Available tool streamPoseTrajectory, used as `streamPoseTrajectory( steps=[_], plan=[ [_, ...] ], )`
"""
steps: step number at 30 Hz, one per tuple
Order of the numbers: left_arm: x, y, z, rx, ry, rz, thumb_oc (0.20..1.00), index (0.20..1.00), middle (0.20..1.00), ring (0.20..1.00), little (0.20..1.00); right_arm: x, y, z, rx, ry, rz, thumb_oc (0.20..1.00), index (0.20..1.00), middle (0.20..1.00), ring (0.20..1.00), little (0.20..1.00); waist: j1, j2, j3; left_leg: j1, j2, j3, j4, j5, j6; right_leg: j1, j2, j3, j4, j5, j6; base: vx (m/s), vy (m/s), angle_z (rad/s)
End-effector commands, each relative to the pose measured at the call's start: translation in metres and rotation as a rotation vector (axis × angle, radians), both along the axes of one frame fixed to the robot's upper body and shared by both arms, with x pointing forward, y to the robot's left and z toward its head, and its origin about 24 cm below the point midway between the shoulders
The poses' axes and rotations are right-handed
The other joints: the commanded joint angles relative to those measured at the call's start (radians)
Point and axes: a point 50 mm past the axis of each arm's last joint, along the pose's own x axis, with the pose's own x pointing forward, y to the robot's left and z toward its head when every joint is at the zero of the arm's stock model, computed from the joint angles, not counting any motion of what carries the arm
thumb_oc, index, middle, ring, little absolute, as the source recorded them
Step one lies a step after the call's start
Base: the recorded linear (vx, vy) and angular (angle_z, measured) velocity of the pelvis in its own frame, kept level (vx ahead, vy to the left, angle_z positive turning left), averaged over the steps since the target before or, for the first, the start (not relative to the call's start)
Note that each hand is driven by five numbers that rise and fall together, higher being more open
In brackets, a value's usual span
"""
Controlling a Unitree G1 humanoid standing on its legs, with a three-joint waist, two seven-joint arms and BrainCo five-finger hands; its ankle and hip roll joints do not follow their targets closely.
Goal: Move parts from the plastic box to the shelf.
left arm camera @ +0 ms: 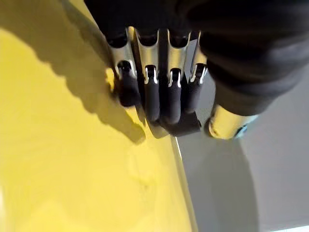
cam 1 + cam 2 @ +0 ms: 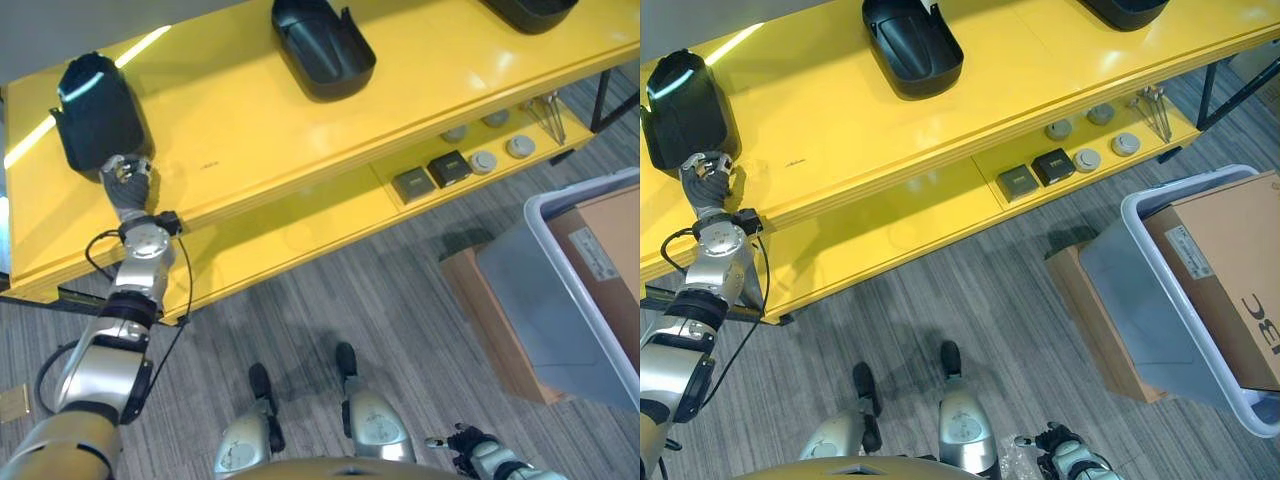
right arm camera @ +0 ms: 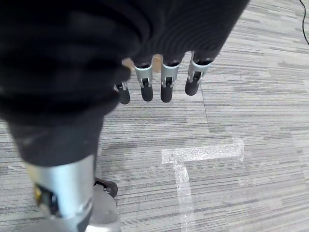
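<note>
Yellow shelf, black part let go at far left by left hand, right hand hung relaxed, empty, over floor.

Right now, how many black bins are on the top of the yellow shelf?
3: one bin at the left end by the left hand, one in the middle, one at the right, cut off by the view's edge.

Both eye views look steeply down from the head, sharing the yellow shelf and grey plastic box, while the left wrist camera sits very close over the shelf's edge and the right wrist camera faces the floor.
</note>
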Motion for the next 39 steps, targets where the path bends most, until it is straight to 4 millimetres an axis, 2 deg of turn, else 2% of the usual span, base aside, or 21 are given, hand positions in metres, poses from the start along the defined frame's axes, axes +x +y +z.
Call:
streamPoseTrajectory(
  steps=[1, 2, 7, 8, 9, 13, 14, 16, 19, 22, 24, 27, 28, 30, 31, 32, 33, 34, 37, 38, 39],
  plan=[
    [0.005, -0.011, 0.026, 0.03, -0.141, -0.111, 1.0, 1.0, 1.0, 1.0, 1.0, -0.005, -0.007, 0.001, -0.032, 0.037, 0.012, 1.0, 1.0, 1.0, 1.0, 1.0, 0.007, -0.012, -0.003, 0.017, 0.013, -0.006, -0.002, -0.043, 0.01, 0.009, -0.037, 0.036, -0.002, -0.052, 0.01, -0.02, -0.037, 0.05],
    [-0.003, -0.037, 0.023, -0.051, -0.178, -0.289, 1.0, 1.0, 1.0, 1.0, 1.0, -0.007, -0.007, 0.0, -0.023, 0.042, -0.009, 1.0, 1.0, 1.0, 1.0, 1.0, 0.028, -0.006, -0.007, 0.021, 0.009, -0.023, -0.002, -0.045, 0.012, 0.02, -0.038, 0.024, -0.004, -0.055, 0.01, -0.02, -0.042, 0.08],
    [-0.021, -0.075, 0.009, -0.069, -0.179, -0.543, 1.0, 1.0, 1.0, 1.0, 1.0, -0.013, -0.005, -0.002, -0.009, 0.046, -0.029, 1.0, 1.0, 1.0, 1.0, 1.0, 0.057, 0.0, -0.025, 0.029, -0.001, -0.047, -0.002, -0.05, 0.016, 0.038, -0.042, 0.004, -0.004, -0.06, 0.012, -0.02, -0.049, 0.12],
    [-0.029, -0.086, 0.008, -0.061, -0.182, -0.61, 1.0, 1.0, 1.0, 1.0, 1.0, -0.015, -0.004, -0.003, -0.005, 0.049, -0.038, 1.0, 1.0, 1.0, 1.0, 1.0, 0.066, 0.003, -0.031, 0.03, -0.003, -0.054, -0.002, -0.051, 0.017, 0.043, -0.043, -0.002, -0.004, -0.061, 0.012, -0.02, -0.05, 0.14],
    [-0.044, -0.104, 0.003, -0.1, -0.193, -0.755, 1.0, 1.0, 1.0, 1.0, 1.0, -0.018, -0.004, -0.004, -0.002, 0.055, -0.059, 1.0, 1.0, 1.0, 1.0, 1.0, 0.081, 0.011, -0.043, 0.037, -0.008, -0.065, -0.002, -0.053, 0.018, 0.056, -0.045, -0.015, -0.004, -0.063, 0.013, -0.03, -0.051, 0.16],
    [-0.071, -0.122, -0.007, -0.189, -0.187, -0.968, 1.0, 1.0, 1.0, 1.0, 1.0, -0.025, -0.006, -0.005, 0.0, 0.066, -0.096, 1.0, 1.0, 1.0, 1.0, 1.0, 0.107, 0.028, -0.068, 0.049, -0.014, -0.082, -0.002, -0.056, 0.018, 0.08, -0.052, -0.04, -0.004, -0.067, 0.015, -0.01, -0.029, 0.19],
    [-0.085, -0.13, -0.02, -0.252, -0.153, -1.044, 1.0, 1.0, 1.0, 1.0, 1.0, -0.03, -0.006, -0.006, 0.001, 0.074, -0.112, 1.0, 1.0, 1.0, 1.0, 1.0, 0.121, 0.035, -0.085, 0.059, -0.015, -0.087, -0.002, -0.057, 0.017, 0.096, -0.056, -0.056, -0.004, -0.069, 0.018, -0.01, -0.044, 0.2],
    [-0.102, -0.134, -0.033, -0.219, -0.126, -1.068, 1.0, 1.0, 1.0, 1.0, 1.0, -0.036, -0.005, -0.008, 0.003, 0.085, -0.125, 1.0, 1.0, 1.0, 1.0, 1.0, 0.138, 0.041, -0.112, 0.073, -0.013, -0.091, -0.002, -0.058, 0.015, 0.116, -0.059, -0.076, -0.004, -0.072, 0.021, -0.01, -0.052, 0.2],
    [-0.116, -0.13, -0.06, -0.179, 0.03, -1.084, 1.0, 1.0, 1.0, 1.0, 1.0, -0.042, -0.003, -0.01, 0.004, 0.105, -0.128, 1.0, 1.0, 1.0, 1.0, 1.0, 0.159, 0.044, -0.147, 0.093, -0.007, -0.089, -0.002, -0.06, 0.013, 0.142, -0.061, -0.099, -0.004, -0.077, 0.028, -0.01, -0.048, 0.15],
    [-0.124, -0.119, -0.092, -0.227, 0.171, -1.101, 1.0, 1.0, 1.0, 1.0, 1.0, -0.044, -0.004, -0.01, 0.003, 0.125, -0.124, 1.0, 1.0, 1.0, 1.0, 1.0, 0.167, 0.044, -0.17, 0.108, -0.001, -0.085, -0.002, -0.06, 0.013, 0.154, -0.061, -0.105, -0.004, -0.075, 0.033, -0.02, -0.029, 0.05],
    [-0.127, -0.109, -0.114, -0.227, 0.296, -1.009, 1.0, 1.0, 1.0, 1.0, 1.0, -0.046, -0.005, -0.01, 0.007, 0.137, -0.131, 1.0, 1.0, 1.0, 1.0, 1.0, 0.167, 0.043, -0.181, 0.112, 0.002, -0.084, -0.002, -0.058, 0.013, 0.157, -0.061, -0.108, -0.004, -0.071, 0.037, -0.01, -0.008, 0.02],
    [-0.142, -0.083, -0.163, -0.268, 0.504, -0.825, 1.0, 1.0, 1.0, 1.0, 1.0, -0.051, -0.004, -0.011, 0.019, 0.15, -0.135, 1.0, 1.0, 1.0, 1.0, 1.0, 0.168, 0.037, -0.193, 0.116, 0.005, -0.086, -0.002, -0.057, 0.014, 0.161, -0.06, -0.113, -0.004, -0.068, 0.039, -0.01, -0.007, 0.02],
    [-0.146, -0.078, -0.173, -0.285, 0.568, -0.769, 1.0, 1.0, 1.0, 1.0, 1.0, -0.051, -0.004, -0.011, 0.022, 0.151, -0.134, 1.0, 1.0, 1.0, 1.0, 1.0, 0.169, 0.036, -0.196, 0.116, 0.005, -0.087, -0.002, -0.057, 0.014, 0.162, -0.06, -0.115, -0.004, -0.067, 0.039, -0.03, -0.025, 0.04],
    [-0.167, -0.064, -0.206, -0.308, 0.712, -0.656, 1.0, 1.0, 1.0, 1.0, 1.0, -0.053, -0.001, -0.012, 0.03, 0.154, -0.137, 1.0, 1.0, 1.0, 1.0, 1.0, 0.174, 0.031, -0.202, 0.116, 0.005, -0.092, -0.002, -0.056, 0.015, 0.163, -0.059, -0.118, -0.004, -0.067, 0.039, -0.04, -0.033, 0.02],
    [-0.194, -0.051, -0.237, -0.327, 0.849, -0.548, 1.0, 1.0, 1.0, 1.0, 1.0, -0.054, 0.003, -0.014, 0.037, 0.157, -0.141, 1.0, 1.0, 1.0, 1.0, 1.0, 0.178, 0.025, -0.204, 0.118, 0.004, -0.097, -0.002, -0.057, 0.016, 0.167, -0.06, -0.121, -0.004, -0.066, 0.04, -0.04, -0.046, 0.01],
    [-0.208, -0.047, -0.251, -0.339, 0.949, -0.477, 1.0, 1.0, 1.0, 1.0, 1.0, -0.053, 0.005, -0.015, 0.042, 0.159, -0.144, 1.0, 1.0, 1.0, 1.0, 1.0, 0.18, 0.02, -0.21, 0.114, 0.003, -0.1, -0.002, -0.055, 0.016, 0.164, -0.06, -0.124, -0.004, -0.066, 0.04, -0.03, -0.04, -0.01],
    [-0.217, -0.042, -0.257, -0.335, 0.975, -0.462, 1.0, 1.0, 1.0, 1.0, 1.0, -0.053, 0.006, -0.015, 0.044, 0.16, -0.145, 1.0, 1.0, 1.0, 1.0, 1.0, 0.18, 0.018, -0.211, 0.114, 0.003, -0.101, -0.002, -0.055, 0.016, 0.164, -0.06, -0.124, -0.004, -0.065, 0.04, -0.02, -0.052, 0.01],
    [-0.277, -0.024, -0.29, -0.425, 1.251, -0.231, 1.0, 1.0, 1.0, 1.0, 1.0, -0.048, 0.015, -0.017, 0.053, 0.174, -0.132, 1.0, 1.0, 1.0, 1.0, 1.0, 0.181, 0.002, -0.218, 0.12, 0.003, -0.107, -0.002, -0.055, 0.016, 0.169, -0.058, -0.12, -0.004, -0.067, 0.041, -0.01, -0.04, 0.03],
    [-0.289, -0.019, -0.293, -0.484, 1.268, -0.163, 1.0, 1.0, 1.0, 1.0, 1.0, -0.044, 0.018, -0.018, 0.048, 0.184, -0.106, 1.0, 1.0, 1.0, 1.0, 1.0, 0.178, -0.009, -0.226, 0.122, 0.005, -0.107, -0.002, -0.054, 0.015, 0.17, -0.057, -0.114, -0.004, -0.067, 0.038, 0.0, -0.014, 0.02],
    [-0.289, -0.02, -0.293, -0.494, 1.261, -0.163, 1.0, 1.0, 1.0, 1.0, 1.0, -0.044, 0.019, -0.018, 0.047, 0.186, -0.101, 1.0, 1.0, 1.0, 1.0, 1.0, 0.177, -0.011, -0.228, 0.123, 0.006, -0.106, -0.002, -0.054, 0.016, 0.171, -0.057, -0.113, -0.004, -0.067, 0.038, 0.03, -0.009, 0.02],
    [-0.28, -0.027, -0.293, -0.478, 1.233, -0.184, 1.0, 1.0, 1.0, 1.0, 1.0, -0.046, 0.021, -0.019, 0.05, 0.189, -0.088, 1.0, 1.0, 1.0, 1.0, 1.0, 0.174, -0.019, -0.239, 0.121, 0.007, -0.098, -0.002, -0.057, 0.018, 0.165, -0.056, -0.108, -0.004, -0.065, 0.037, 0.0, 0.0, 0.0]
  ],
)
